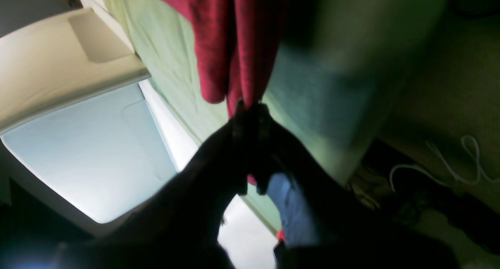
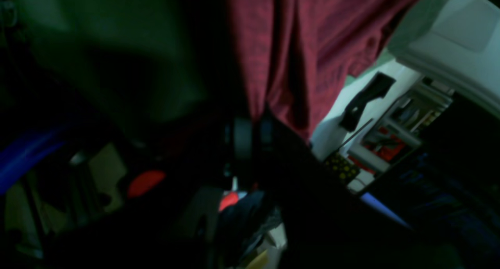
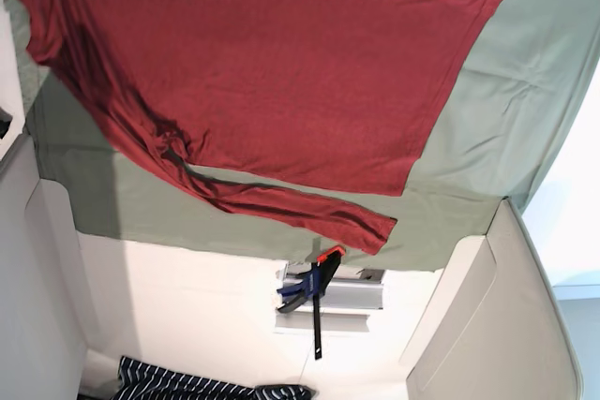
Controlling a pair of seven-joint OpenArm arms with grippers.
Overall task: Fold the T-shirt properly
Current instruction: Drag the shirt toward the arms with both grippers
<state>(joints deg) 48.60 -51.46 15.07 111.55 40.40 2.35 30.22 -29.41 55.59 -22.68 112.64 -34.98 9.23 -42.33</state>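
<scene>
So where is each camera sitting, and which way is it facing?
Left wrist: on the left arm, looking along the dark left gripper, shut on the red long-sleeved fabric shirt, green table cloth behind.
Right wrist: on the right arm, facing the right gripper, likewise pinching the shirt.
Base: overhead, looking down at the cloth; only the left gripper's tip shows, top right.
Shared: all three show the shirt.

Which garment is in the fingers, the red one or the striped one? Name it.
The red T-shirt: the left gripper and right gripper each pinch it between their fingers. The striped garment lies apart at the base view's bottom edge.
</scene>
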